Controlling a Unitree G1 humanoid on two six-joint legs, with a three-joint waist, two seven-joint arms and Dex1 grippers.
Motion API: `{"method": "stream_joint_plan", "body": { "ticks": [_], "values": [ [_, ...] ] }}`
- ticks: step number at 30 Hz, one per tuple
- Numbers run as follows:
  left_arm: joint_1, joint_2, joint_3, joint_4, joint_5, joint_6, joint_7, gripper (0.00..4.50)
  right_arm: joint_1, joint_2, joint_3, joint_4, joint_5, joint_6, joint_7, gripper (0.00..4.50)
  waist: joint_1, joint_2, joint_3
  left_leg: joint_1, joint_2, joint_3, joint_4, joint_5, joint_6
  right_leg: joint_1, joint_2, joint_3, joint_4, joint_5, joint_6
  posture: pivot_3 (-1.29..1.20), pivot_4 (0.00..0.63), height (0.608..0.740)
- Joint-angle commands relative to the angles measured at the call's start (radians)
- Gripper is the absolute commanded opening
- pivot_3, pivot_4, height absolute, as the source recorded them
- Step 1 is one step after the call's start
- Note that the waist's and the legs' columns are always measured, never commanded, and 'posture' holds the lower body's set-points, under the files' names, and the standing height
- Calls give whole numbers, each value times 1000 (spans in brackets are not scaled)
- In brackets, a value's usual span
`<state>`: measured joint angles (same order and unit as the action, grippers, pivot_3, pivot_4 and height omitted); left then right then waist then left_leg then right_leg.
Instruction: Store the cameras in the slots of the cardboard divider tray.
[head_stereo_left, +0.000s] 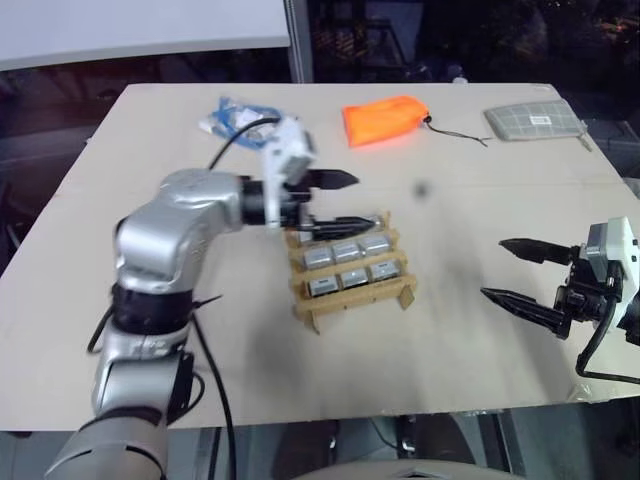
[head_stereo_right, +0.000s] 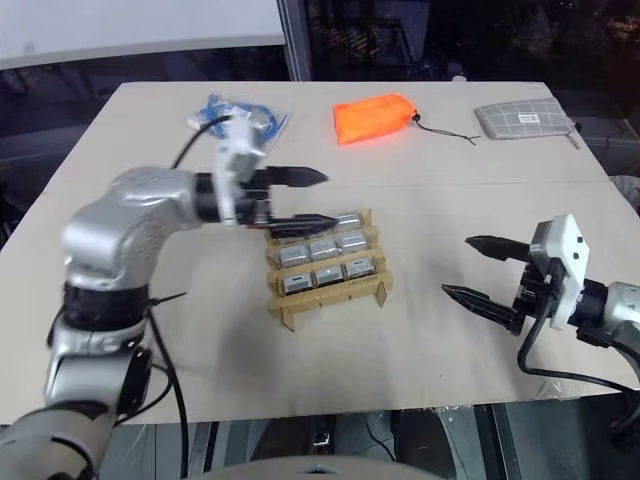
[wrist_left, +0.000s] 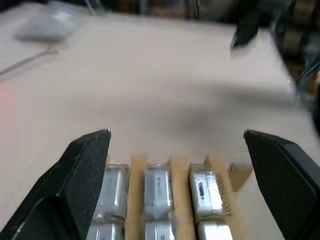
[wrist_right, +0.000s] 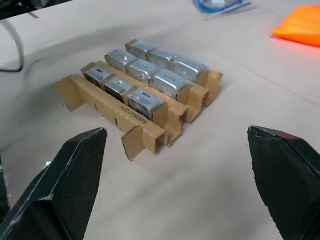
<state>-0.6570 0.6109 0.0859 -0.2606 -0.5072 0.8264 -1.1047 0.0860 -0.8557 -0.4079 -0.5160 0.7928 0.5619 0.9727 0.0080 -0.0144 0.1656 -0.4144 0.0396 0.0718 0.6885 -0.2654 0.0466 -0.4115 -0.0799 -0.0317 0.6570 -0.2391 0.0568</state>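
The cardboard divider tray (head_stereo_left: 352, 298) sits in the middle of the table, and several silver-grey cameras (head_stereo_left: 348, 252) fill its slots in three rows. My left gripper (head_stereo_left: 363, 200) hovers just above the tray's far left corner, pointing to the right. Its jaws are open and empty. In the left wrist view the cameras (wrist_left: 157, 187) lie below and between its black fingers (wrist_left: 85, 170). My right gripper (head_stereo_left: 493, 268) hangs open and empty to the right of the tray, well apart from it and pointing toward it. The right wrist view shows the tray (wrist_right: 107, 107) ahead of it.
An orange drawstring bag (head_stereo_left: 385, 120) lies at the back centre. A grey checked pouch (head_stereo_left: 535, 122) is at the back right and a blue-and-white packet (head_stereo_left: 235, 115) at the back left. The table's front edge (head_stereo_left: 400, 412) runs well short of the grippers.
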Motion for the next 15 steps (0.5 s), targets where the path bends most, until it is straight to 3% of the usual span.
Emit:
{"method": "stream_joint_plan", "body": {
  "ticks": [1, 7, 11, 15],
  "values": [
    [192, 37, 158, -125, -64, -15, 54, 4428, 13, -6, -33, 24, -20, -50, 39, 4500, -1, 1, 0, 0, 0, 1, 0, 0, 0, 0, 0, 1, 0, 0, 0, 0, 150, 740],
    [642, 77, 312, -141, 25, -259, 54, 4428, 31, 16, 5, 126, -91, -135, 92, 4500, 2, 0, 0, 2, 0, 2, -1, 0, 0, 0, -1, 2, 0, 0, 0, 0, 150, 740],
    [813, 72, 342, -94, 65, -426, 32, 4428, 36, 19, 37, 207, -151, -209, 146, 4500, 12, -1, 0, 1, 1, 0, -1, -2, 3, 1, -3, -2, 0, -1, -3, 0, 150, 740],
    [893, 60, 337, -80, 80, -513, 45, 4428, 15, 29, 54, 266, -179, -249, 158, 4500, 11, -1, 0, 1, 0, 0, 0, -2, 3, 1, -5, -2, 0, -2, -5, 0, 150, 740]
  ]
}}
